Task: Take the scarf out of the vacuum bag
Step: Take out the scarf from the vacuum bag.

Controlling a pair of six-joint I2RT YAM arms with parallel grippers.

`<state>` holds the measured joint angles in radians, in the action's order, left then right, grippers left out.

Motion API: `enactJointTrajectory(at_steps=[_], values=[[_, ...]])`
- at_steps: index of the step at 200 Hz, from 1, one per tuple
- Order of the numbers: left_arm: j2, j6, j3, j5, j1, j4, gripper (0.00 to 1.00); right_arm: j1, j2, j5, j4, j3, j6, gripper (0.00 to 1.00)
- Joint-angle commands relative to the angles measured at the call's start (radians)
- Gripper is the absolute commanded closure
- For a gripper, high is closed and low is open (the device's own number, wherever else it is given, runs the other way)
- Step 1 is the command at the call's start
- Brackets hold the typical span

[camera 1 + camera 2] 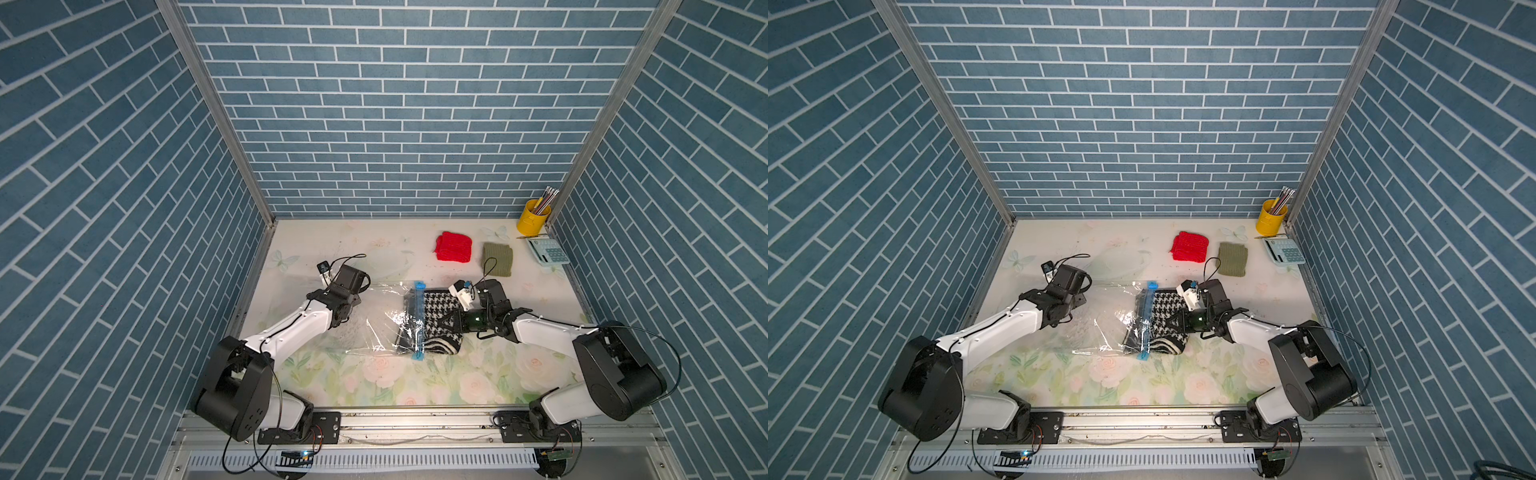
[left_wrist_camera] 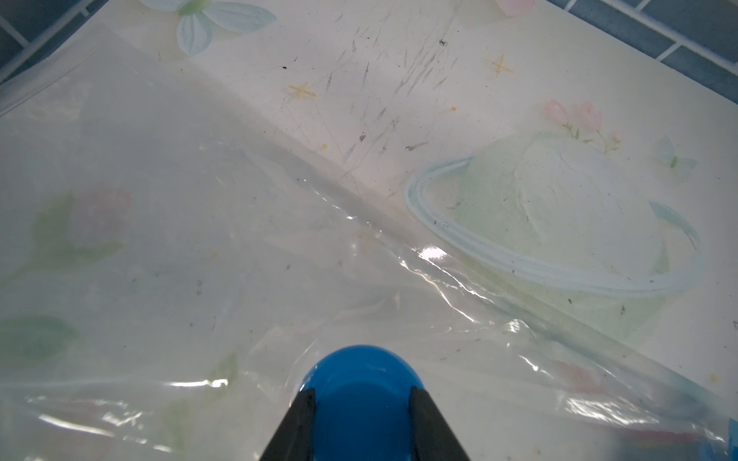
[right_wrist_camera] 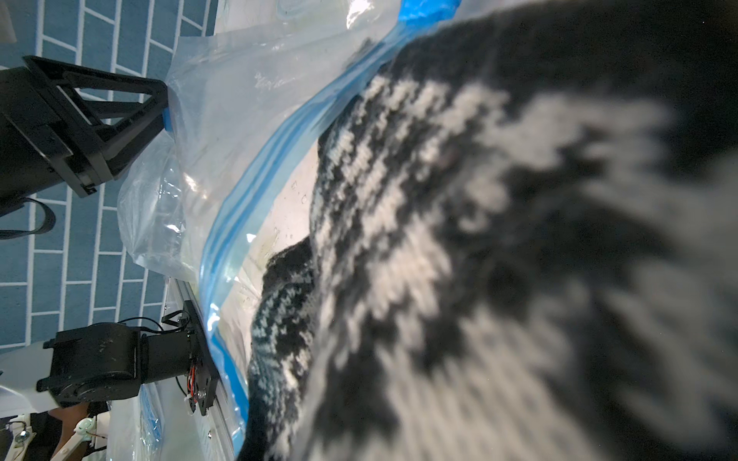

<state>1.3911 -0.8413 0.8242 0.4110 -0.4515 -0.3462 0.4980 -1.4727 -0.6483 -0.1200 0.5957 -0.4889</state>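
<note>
while the left gripper (image 2: 361, 395) is pinching the valve cap (image 2: 361, 365) at 9 o'clock on the vacuum bag (image 1: 374, 328), the right gripper (image 1: 451, 323) is clamping the scarf (image 1: 434, 307) at 3 o'clock

At centre of table (image 1: 332, 237): vacuum bag (image 1: 374, 328), zip strip (image 1: 417, 320) along its right edge, running front to back. Across the bag mouth: scarf (image 1: 438, 307), smaller part inside under the zip strip, larger part outside to the right. On the bag's left part: valve cap (image 2: 361, 367), between the fingers of left gripper (image 2: 362, 391). On the scarf's right part: right gripper (image 1: 448, 324). Behind the scarf, toward the rear edge: folded knit cloth (image 1: 454, 246); just right of it, folded knit swatch (image 1: 497, 259). In rear right corner: pencil cup (image 1: 532, 218); in front of it, calculator (image 1: 548, 251).
</note>
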Motion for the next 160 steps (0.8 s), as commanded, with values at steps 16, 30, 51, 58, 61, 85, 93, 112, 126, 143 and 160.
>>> enactJointTrajectory(at_steps=[16,30,51,58,61,85,93,112,126,143,160], values=[[-0.015,-0.006,-0.011,0.037,0.012,0.003,0.73,-0.003,-0.003,-0.022,-0.018,0.007,0.033,1.00],[-0.016,-0.006,-0.010,0.037,0.012,0.003,0.73,-0.003,-0.003,-0.021,-0.018,0.006,0.033,1.00],[-0.016,-0.007,-0.010,0.038,0.013,0.004,0.73,-0.004,-0.003,-0.022,-0.019,0.004,0.033,1.00],[-0.017,-0.007,-0.013,0.038,0.013,0.005,0.73,-0.004,-0.002,-0.022,-0.020,0.005,0.033,1.00],[-0.016,-0.007,-0.013,0.038,0.012,0.005,0.73,-0.004,-0.003,-0.022,-0.020,0.005,0.034,1.00],[-0.013,-0.007,-0.014,0.036,0.013,0.007,0.72,-0.004,-0.003,-0.024,-0.021,0.004,0.033,1.00],[-0.011,-0.008,-0.016,0.037,0.013,0.009,0.72,-0.004,-0.003,-0.024,-0.021,0.004,0.033,1.00],[-0.010,-0.007,-0.017,0.034,0.015,0.013,0.72,-0.004,-0.001,-0.022,-0.021,0.004,0.035,1.00],[-0.009,-0.008,-0.019,0.030,0.016,0.014,0.72,-0.004,0.000,-0.024,-0.021,0.003,0.035,1.00],[-0.010,-0.007,-0.019,0.030,0.016,0.015,0.72,-0.004,0.000,-0.024,-0.022,0.003,0.036,1.00],[-0.012,-0.007,-0.019,0.031,0.018,0.013,0.72,-0.004,-0.001,-0.023,-0.021,0.003,0.036,1.00]])
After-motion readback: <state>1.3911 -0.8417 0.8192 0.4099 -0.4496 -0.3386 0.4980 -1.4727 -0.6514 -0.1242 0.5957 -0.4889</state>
